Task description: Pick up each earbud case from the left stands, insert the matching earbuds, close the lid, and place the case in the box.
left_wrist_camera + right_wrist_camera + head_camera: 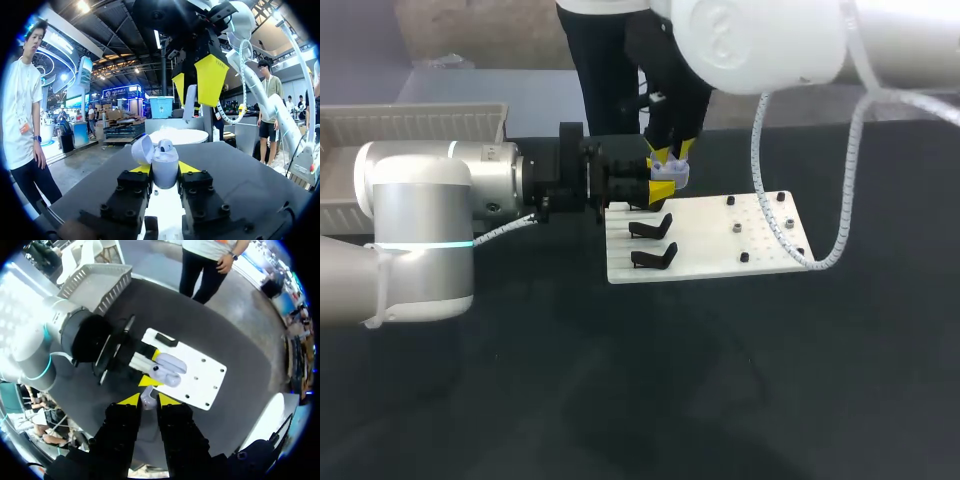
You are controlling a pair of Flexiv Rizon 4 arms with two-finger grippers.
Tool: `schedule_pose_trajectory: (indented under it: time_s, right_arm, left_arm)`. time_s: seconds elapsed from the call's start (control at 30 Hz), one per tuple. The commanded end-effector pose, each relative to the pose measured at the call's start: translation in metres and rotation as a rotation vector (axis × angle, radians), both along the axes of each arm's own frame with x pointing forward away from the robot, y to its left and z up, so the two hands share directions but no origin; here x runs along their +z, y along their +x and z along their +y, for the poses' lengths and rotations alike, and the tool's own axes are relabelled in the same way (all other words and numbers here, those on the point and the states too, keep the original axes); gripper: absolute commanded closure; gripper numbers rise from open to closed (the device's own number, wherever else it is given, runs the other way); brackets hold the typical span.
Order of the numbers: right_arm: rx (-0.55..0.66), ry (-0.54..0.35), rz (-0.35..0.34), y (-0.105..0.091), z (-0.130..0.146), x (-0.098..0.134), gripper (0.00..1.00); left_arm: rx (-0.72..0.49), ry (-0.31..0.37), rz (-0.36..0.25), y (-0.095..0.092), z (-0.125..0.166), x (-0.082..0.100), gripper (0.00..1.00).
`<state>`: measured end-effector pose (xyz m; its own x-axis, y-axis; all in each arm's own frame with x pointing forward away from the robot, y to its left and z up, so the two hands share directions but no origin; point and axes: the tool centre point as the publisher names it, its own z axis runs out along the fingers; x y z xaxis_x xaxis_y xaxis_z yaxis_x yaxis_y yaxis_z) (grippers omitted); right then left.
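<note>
The earbud case [170, 371] is in the air over the far-left corner of a white board [720, 250], lid [141, 149] swung open to one side. The left gripper [164, 168] clamps it: both yellow tips press the case body from opposite sides. In the left wrist view, what looks like one earbud [165, 146] sits in the case's open top, though its seating is hard to judge from this angle.

Directly above the case hangs the right gripper [148, 399], fingers pointing down and pinched on a second earbud [189, 104], which is gripped between the two yellow tips. That earbud is just above the case opening and apart from it.

Below, three black stands [652, 226] [654, 258] sit on the board's left part, one nearer the robot than the next. Small dark pegs [734, 228] dot the board's right part. The board lies on the dark table [620, 380], and a pale slatted box [410, 122] sits at the table's far left, well apart from both grippers.
</note>
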<state>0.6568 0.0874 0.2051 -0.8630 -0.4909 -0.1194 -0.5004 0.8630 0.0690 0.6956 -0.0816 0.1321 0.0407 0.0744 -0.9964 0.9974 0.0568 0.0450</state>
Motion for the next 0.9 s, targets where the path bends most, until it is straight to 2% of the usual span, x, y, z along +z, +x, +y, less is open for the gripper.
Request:
schedule_pose_trajectory:
  time_s: [0.03, 0.5, 0.9]
  right_arm:
    - [0.011, -0.015, 0.029, 0.008, 0.004, -0.007, 1.00]
    - [0.009, -0.018, 0.040, 0.021, 0.002, -0.015, 1.00]
    - [0.010, -0.024, 0.048, 0.023, 0.003, -0.022, 1.00]
  left_arm:
    - [0.006, -0.001, -0.002, -0.001, -0.001, 0.000, 1.00]
    - [0.006, -0.001, -0.002, -0.001, -0.001, 0.000, 1.00]
    - [0.006, -0.001, -0.002, -0.001, -0.001, 0.000, 1.00]
